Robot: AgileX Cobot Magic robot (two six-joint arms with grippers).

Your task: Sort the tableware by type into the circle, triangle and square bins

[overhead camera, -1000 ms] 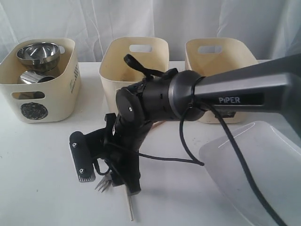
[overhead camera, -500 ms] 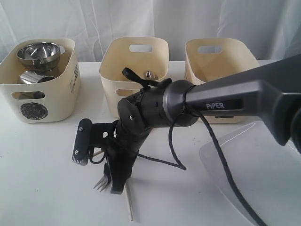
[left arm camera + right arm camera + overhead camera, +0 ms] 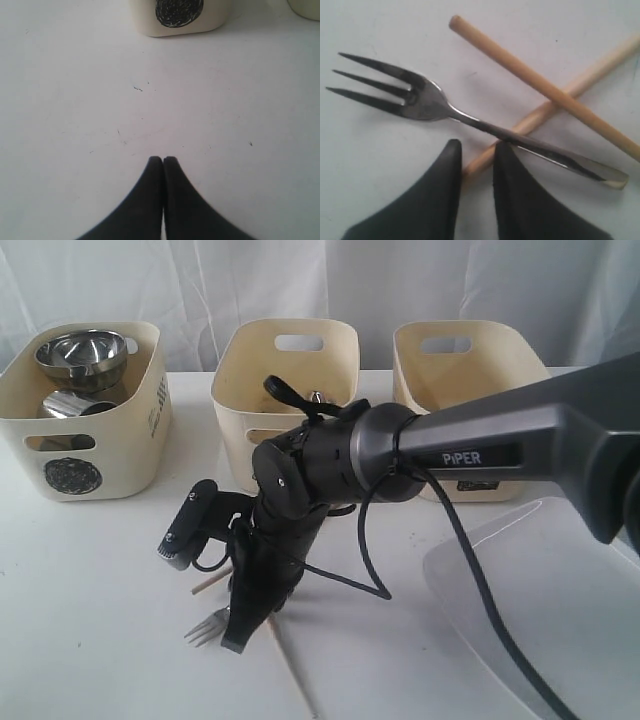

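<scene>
Right hand (image 3: 477,145) narrowed since before, straddling chopstick (image 3: 600,70), fork (image 3: 427,102) beside.

Looks like a robot lab data-collection setup: bare white table (image 3: 90,620) backed by a hung white curtain (image 3: 200,280), PiPER-labelled arm (image 3: 480,440) reaching over it, three matching cream bins (image 3: 240,390) lined up at the back, the left one with a black circle mark (image 3: 71,475).
</scene>
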